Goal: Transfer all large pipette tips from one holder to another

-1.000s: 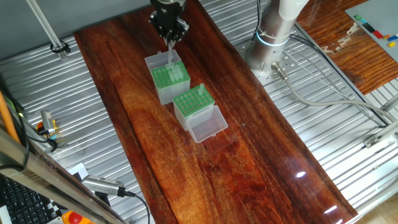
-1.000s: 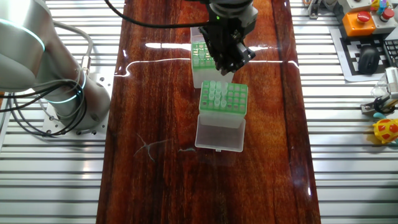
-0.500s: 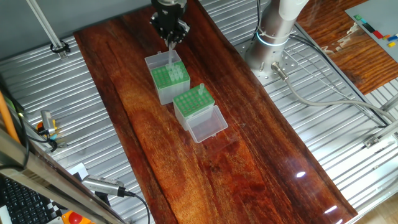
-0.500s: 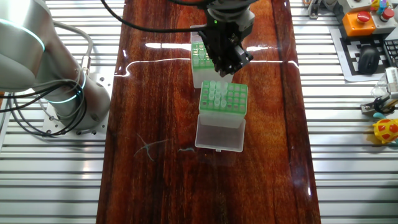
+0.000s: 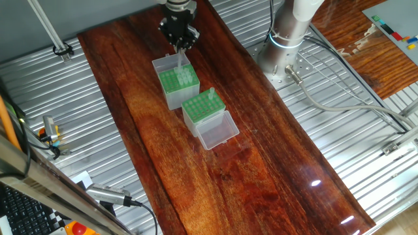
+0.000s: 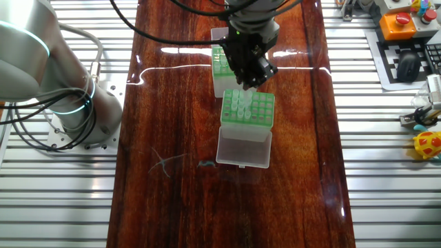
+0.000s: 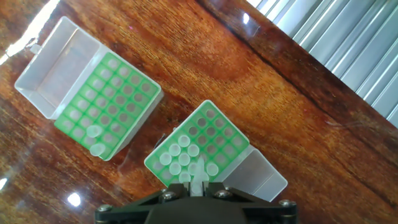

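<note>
My gripper (image 7: 198, 186) is shut on one large pipette tip (image 7: 198, 173), pale and translucent, which hangs from the fingers over the end of the clear-sided holder (image 7: 214, 134) that carries several more tips (image 7: 179, 155). That holder's clear lid (image 7: 260, 177) lies open. The other holder (image 7: 118, 93), with a whitish lid (image 7: 55, 68), stands beside it with two tips (image 7: 94, 140) near one corner. From the fixed views, the gripper (image 5: 179, 47) (image 6: 248, 84) is above both boxes with the tip (image 5: 179, 60) (image 6: 246, 92) pointing down.
The two boxes stand close together on a dark wooden board (image 5: 261, 163). The arm's base (image 5: 287, 39) is bolted to the ribbed metal table (image 5: 339, 124) beside it. Cables run over the metal there.
The gripper, still holding the tip, has shifted slightly; in the other fixed view it moved a little down the picture. The boxes have not moved.
</note>
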`<state>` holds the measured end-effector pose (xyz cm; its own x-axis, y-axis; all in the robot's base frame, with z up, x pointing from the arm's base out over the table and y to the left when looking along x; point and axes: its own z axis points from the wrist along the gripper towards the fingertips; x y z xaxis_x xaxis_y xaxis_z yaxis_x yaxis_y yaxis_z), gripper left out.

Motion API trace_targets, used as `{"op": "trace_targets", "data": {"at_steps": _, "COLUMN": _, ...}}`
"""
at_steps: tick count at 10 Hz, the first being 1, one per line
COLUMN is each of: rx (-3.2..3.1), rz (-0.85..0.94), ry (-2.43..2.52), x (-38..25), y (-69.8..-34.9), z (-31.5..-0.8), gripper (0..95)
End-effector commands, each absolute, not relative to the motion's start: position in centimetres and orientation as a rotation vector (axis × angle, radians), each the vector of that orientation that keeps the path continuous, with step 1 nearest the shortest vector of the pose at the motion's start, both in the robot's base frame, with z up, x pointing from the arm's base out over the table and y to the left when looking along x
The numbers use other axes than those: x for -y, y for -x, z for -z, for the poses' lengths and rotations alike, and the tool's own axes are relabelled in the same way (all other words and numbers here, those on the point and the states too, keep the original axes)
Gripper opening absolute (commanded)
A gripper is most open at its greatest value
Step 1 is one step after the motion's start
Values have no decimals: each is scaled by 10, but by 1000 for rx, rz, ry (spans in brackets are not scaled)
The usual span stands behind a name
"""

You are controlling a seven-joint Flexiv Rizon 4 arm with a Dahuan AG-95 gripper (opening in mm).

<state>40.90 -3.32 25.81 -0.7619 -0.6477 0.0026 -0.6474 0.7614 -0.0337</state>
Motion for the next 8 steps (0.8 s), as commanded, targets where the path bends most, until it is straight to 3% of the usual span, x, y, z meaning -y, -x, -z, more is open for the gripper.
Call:
{"op": "trace_targets", "data": {"at_steps": 1, "rx": -2942, "rz": 53, "ry": 1084, "x": 33, "y": -408, "z": -259, "gripper": 380}}
{"op": "trace_targets", "data": {"at_steps": 8, "rx": -2970, "rz": 54, "ry": 1016, "x": -2, "y": -405, "z": -261, "gripper": 380}}
